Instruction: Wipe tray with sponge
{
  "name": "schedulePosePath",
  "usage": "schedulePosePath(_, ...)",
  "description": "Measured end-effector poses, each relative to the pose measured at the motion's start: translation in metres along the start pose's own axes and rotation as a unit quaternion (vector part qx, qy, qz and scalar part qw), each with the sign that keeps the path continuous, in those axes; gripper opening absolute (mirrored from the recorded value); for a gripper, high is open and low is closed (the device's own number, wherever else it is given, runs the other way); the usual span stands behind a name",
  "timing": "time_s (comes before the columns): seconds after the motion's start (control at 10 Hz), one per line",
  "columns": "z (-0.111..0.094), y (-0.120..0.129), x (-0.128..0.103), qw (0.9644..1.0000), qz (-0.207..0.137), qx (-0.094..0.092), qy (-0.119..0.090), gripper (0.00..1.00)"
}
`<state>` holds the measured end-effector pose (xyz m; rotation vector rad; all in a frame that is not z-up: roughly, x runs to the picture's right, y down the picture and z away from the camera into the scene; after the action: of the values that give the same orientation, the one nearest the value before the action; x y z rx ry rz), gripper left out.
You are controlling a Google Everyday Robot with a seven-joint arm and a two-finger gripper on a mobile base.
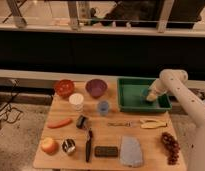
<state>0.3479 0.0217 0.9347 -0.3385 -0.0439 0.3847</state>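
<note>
One green tray (130, 95) sat at the back right of the wooden table (111, 136). There were two bowls to its left, a red bowl (64, 87) and a purple bowl (96, 87). There were also two cups, a white cup (76, 101) and a blue cup (103, 107). Singly lay a carrot (59, 123), an apple (48, 145), a knife (88, 145), a dark block (106, 151), a grey-blue cloth (131, 151) and a bunch of grapes (169, 146).

The arm ran off the right edge. The gripper (151, 98) was down inside the tray's right end, at the sponge (146, 93). The sponge was a small teal block, mostly hidden and hard to separate from the tray floor. Whether the gripper was spread or clamped on the sponge could not be told.
</note>
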Motion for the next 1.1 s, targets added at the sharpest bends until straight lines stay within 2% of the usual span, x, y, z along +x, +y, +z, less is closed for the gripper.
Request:
schedulePosePath(0.2, 0.009, -0.014, 0.004, 0.9999, 0.012, 0.002, 0.009, 0.00)
schedulePosePath(0.5, 0.023, -0.016, -0.015, 1.0000, 0.001, -0.003, 0.006, 0.00)
schedulePosePath(0.8, 0.037, -0.005, -0.077, 0.9996, -0.024, -0.008, -0.015, 0.00)
schedulePosePath(0.9, 0.038, 0.000, -0.091, 0.9990, -0.038, -0.010, -0.024, 0.00)
schedulePosePath(1.1, 0.035, 0.007, -0.103, 0.9977, -0.056, -0.013, -0.037, 0.00)
